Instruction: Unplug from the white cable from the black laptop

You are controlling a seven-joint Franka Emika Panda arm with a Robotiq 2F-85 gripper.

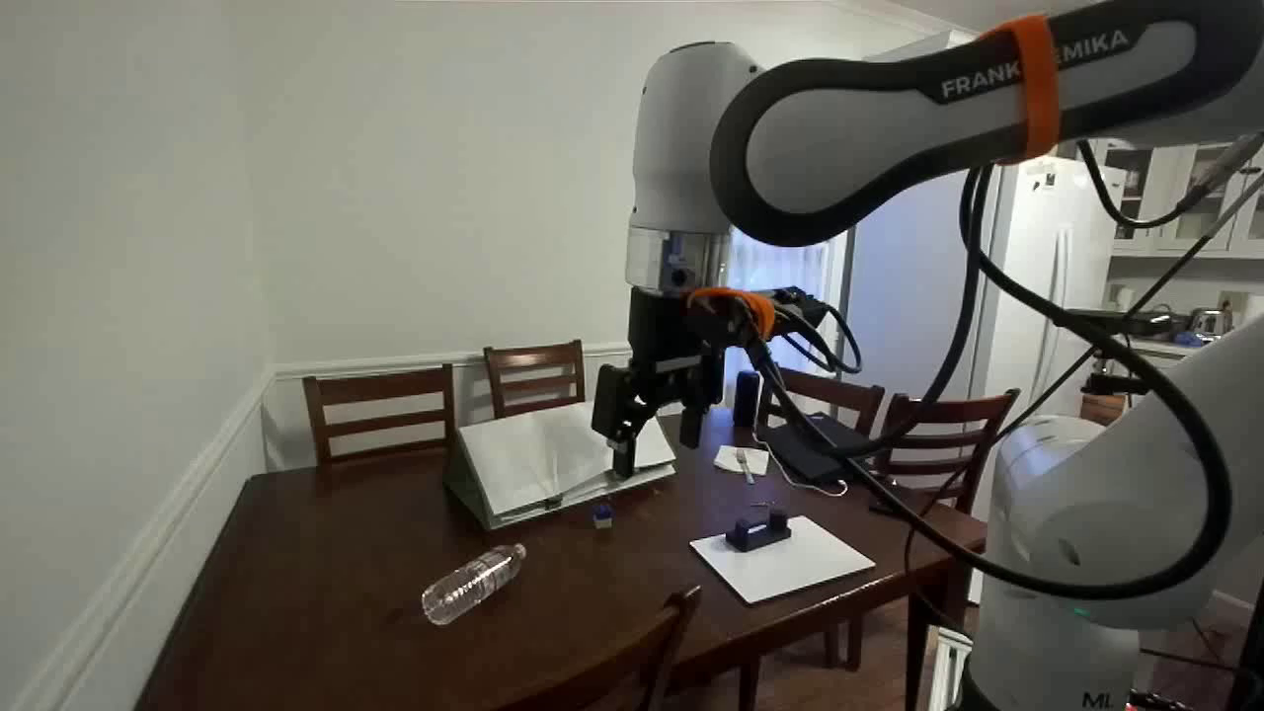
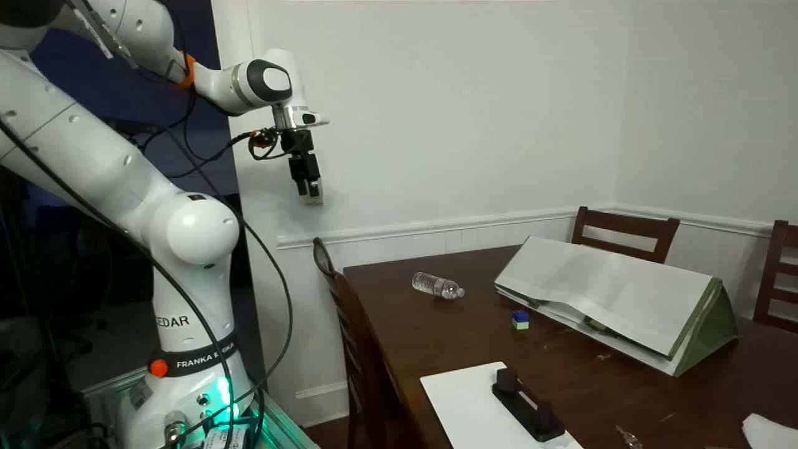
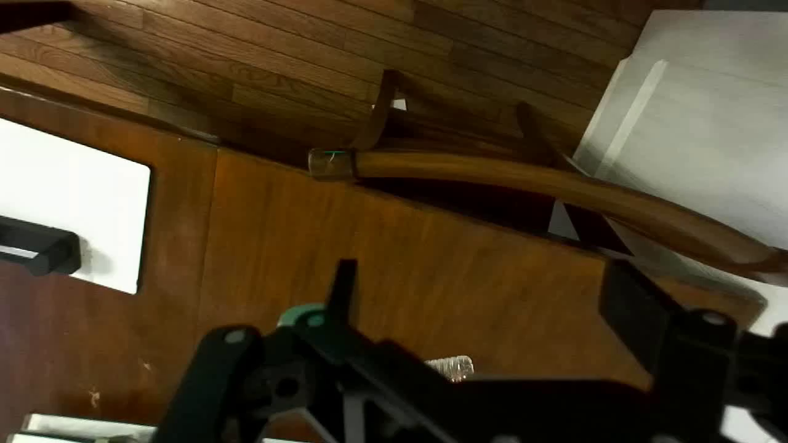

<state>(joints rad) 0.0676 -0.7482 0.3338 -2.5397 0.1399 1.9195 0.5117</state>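
The black laptop (image 1: pixel 828 446) lies at the far right of the table in an exterior view, partly behind the robot's black cable. The white cable (image 1: pixel 790 478) runs along the laptop's near side and curls on the table. Its plug and whether it sits in the laptop are too small to tell. Laptop and cable are out of view elsewhere. My gripper (image 1: pixel 658 446) hangs high, pointing down, away from the laptop, and shows in the other views too (image 2: pixel 308 189). In the wrist view, its fingers (image 3: pixel 480 277) are wide apart with nothing between them.
A pale easel-like pad (image 1: pixel 553 459), a clear bottle (image 1: pixel 474 585), a small blue block (image 1: pixel 602 515) and a white board (image 1: pixel 815 568) with a black holder (image 1: pixel 758 531) stand on the table (image 1: pixel 336 553). White paper (image 1: pixel 741 460) lies near the laptop. Chairs (image 2: pixel 355 330) surround the table.
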